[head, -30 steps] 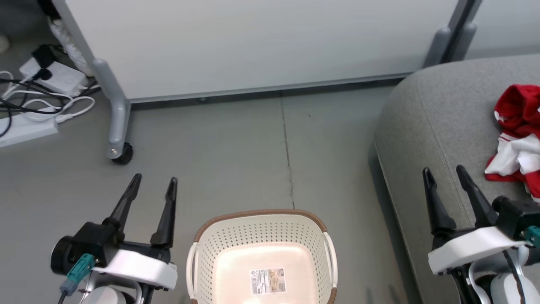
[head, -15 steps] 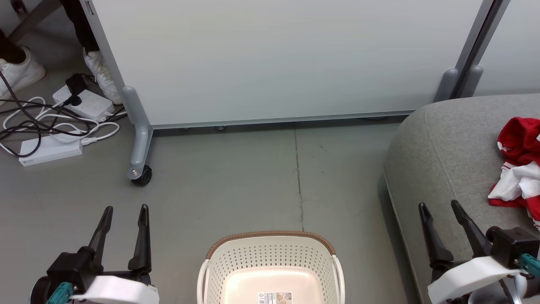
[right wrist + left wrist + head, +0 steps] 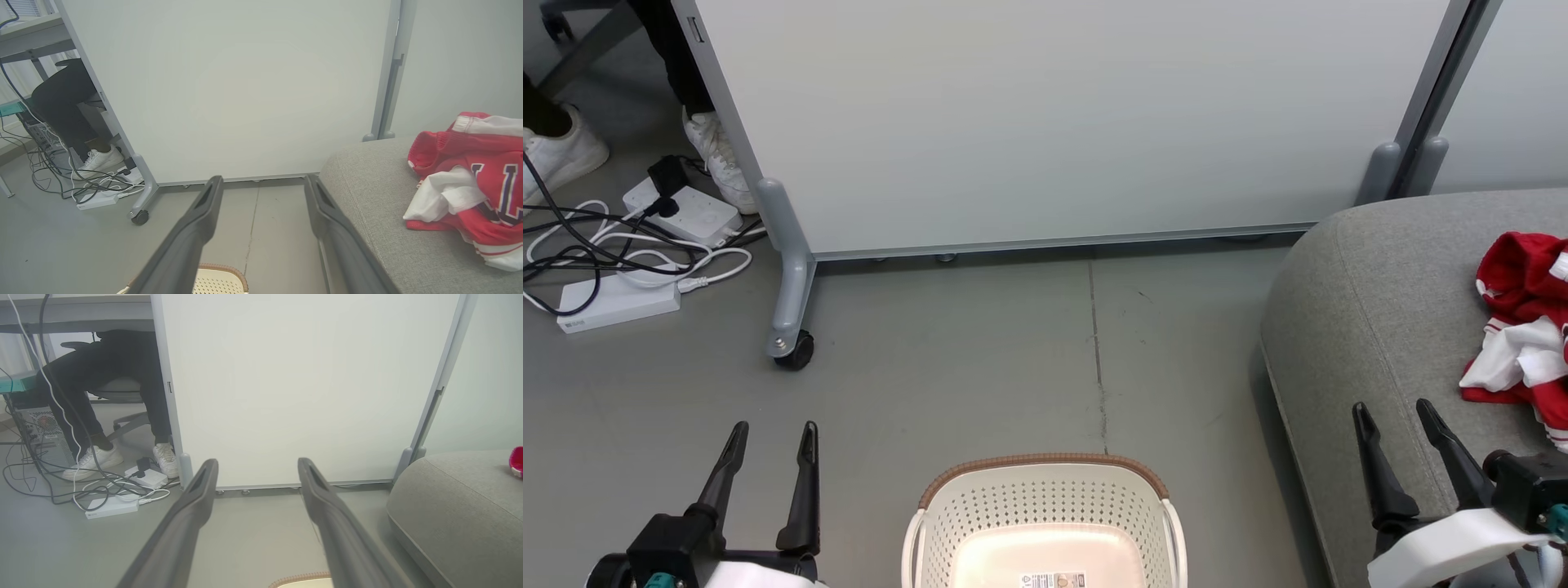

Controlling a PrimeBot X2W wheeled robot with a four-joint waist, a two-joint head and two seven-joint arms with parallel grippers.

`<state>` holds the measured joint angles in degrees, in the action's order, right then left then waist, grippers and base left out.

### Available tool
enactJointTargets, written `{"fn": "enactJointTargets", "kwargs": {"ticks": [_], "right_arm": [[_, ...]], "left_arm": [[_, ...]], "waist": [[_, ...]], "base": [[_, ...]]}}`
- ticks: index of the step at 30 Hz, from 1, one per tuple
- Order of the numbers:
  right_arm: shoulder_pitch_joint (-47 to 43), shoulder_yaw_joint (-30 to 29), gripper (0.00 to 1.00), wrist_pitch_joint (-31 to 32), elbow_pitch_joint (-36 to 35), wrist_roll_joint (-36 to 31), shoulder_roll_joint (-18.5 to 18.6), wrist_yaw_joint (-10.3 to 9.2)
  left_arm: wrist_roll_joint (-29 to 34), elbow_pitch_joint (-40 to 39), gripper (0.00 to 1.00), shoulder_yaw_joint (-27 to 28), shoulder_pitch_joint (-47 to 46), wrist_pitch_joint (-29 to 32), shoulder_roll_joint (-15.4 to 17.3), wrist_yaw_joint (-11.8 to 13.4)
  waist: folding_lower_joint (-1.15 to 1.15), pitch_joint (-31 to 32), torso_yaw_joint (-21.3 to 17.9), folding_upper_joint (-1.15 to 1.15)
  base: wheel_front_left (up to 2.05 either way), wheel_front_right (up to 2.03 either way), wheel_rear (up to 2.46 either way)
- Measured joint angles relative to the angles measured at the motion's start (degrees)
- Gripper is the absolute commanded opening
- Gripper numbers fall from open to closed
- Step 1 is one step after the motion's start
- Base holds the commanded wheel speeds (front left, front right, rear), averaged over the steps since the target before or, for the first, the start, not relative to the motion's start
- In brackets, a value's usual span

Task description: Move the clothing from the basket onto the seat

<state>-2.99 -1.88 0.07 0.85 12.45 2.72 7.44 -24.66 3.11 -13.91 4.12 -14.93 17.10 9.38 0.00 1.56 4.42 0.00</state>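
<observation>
The basket (image 3: 1045,494) sits on the floor (image 3: 980,359) right in front of the robot. It is an oval tub of white plastic, its walls punched with neat rows of holes and its rim wrapped in a brown woven-look band. Its smooth bottom shows a small printed label (image 3: 1054,580) stuck flat on it. The clothing (image 3: 1515,278) lies off to the right on the seat (image 3: 1364,310), well apart from the basket. It is a soft crumpled heap of red knit with white panels folded through it, striped trim, and big dark letters across one piece, plain from the right wrist view. The seat is a broad grey cushion of coarse woven fabric, rounded at the corner, with a stitched seam running near its edge.

The left gripper (image 3: 775,426) hangs over bare floor to the left of the basket, its two long, dark, tapered fingers spread wide with nothing between them. The right gripper (image 3: 1390,406) is over the front of the seat, near the clothing but not touching it, its fingers equally wide apart and empty.

The floor is smooth grey, with a thin crack running from the basket toward a pale flat partition (image 3: 1045,122). The partition stands on a grey tubular leg with a black caster (image 3: 796,353). Beside that leg lie white power strips (image 3: 617,300) in a tangle of black and white cables (image 3: 580,245), and a person's white shoes (image 3: 719,155).
</observation>
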Motion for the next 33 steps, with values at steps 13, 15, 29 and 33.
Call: {"fn": "enactJointTargets", "kwargs": {"ticks": [13, 15, 29, 33], "right_arm": [[-0.01, -0.24, 1.0, 0.18, -0.2, 0.01, 0.0, 0.0], [-0.02, -0.23, 1.0, 0.41, -0.2, 0.01, 0.0, 0.0], [-0.1, -0.31, 1.0, 0.42, -0.09, 0.04, 0.0, 0.0], [-0.13, -0.31, 1.0, 0.43, -0.09, 0.04, 0.0, 0.0]], "left_arm": [[2.59, 3.12, 1.0, -0.07, -0.04, -0.05, -0.99, -1.32], [2.71, 3.92, 1.0, -0.01, -0.04, -0.05, -1.12, -1.24], [3.38, 5.81, 1.0, -0.14, -0.42, -0.05, -1.0, -1.23], [3.42, 6.01, 1.0, -0.22, -0.57, -0.05, -0.97, -1.23]], "waist": [[0.0, 0.18, -0.17, 0.0], [0.0, 0.21, -0.2, 0.0], [0.0, 0.26, -0.46, 0.0], [0.0, 0.32, -0.49, 0.0]], "base": [[0.0, 0.0, 0.0], [0.0, 0.0, 0.0], [0.0, 0.0, 0.0], [0.0, 0.0, 0.0]]}}
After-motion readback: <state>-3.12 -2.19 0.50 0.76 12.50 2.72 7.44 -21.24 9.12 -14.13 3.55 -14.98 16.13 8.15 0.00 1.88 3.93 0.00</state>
